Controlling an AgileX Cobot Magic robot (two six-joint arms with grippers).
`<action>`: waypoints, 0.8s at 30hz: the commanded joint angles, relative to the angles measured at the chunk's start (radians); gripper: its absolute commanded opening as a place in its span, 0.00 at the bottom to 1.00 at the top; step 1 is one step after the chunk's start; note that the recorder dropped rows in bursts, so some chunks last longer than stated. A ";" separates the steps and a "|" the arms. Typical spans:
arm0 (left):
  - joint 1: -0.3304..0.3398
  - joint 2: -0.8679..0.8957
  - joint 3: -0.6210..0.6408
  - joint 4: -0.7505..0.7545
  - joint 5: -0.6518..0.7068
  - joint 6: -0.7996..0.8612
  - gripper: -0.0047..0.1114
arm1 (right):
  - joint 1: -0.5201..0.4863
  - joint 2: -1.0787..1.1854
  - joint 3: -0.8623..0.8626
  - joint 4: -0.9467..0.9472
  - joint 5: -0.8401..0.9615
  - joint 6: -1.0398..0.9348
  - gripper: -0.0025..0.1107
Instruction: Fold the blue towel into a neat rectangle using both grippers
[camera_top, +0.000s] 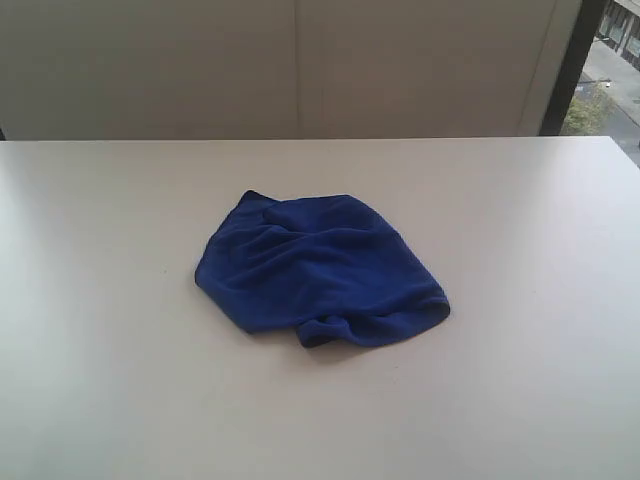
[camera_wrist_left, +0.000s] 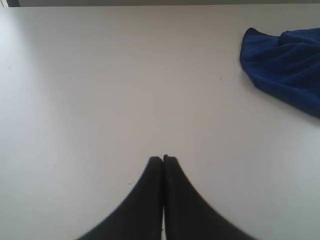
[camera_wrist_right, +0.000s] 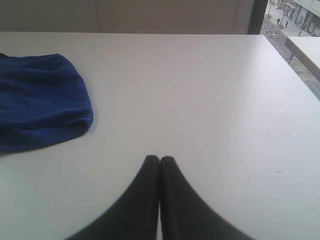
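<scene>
The blue towel (camera_top: 318, 265) lies crumpled in a loose heap near the middle of the white table (camera_top: 100, 380). Neither arm shows in the exterior view. In the left wrist view my left gripper (camera_wrist_left: 163, 159) is shut with nothing between its tips, above bare table, and the blue towel (camera_wrist_left: 287, 65) lies well off to one side of it. My right gripper (camera_wrist_right: 159, 159) is also shut and empty over bare table, with the blue towel (camera_wrist_right: 40, 100) well apart from it on the other side. No white tag shows.
The table's far edge (camera_top: 320, 139) runs below a pale wall. A window (camera_top: 612, 70) at the far right looks onto a street. A second pale surface (camera_wrist_right: 306, 50) shows beyond the table's right edge.
</scene>
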 joint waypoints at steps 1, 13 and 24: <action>-0.002 -0.005 0.001 -0.003 -0.032 0.002 0.04 | -0.001 -0.006 0.003 -0.002 -0.006 -0.005 0.02; -0.002 -0.005 0.001 -0.003 -0.384 0.002 0.04 | -0.001 -0.006 0.003 -0.002 -0.006 -0.005 0.02; -0.002 0.059 -0.048 -0.003 -0.811 -0.082 0.04 | -0.001 -0.006 0.003 -0.002 -0.006 -0.005 0.02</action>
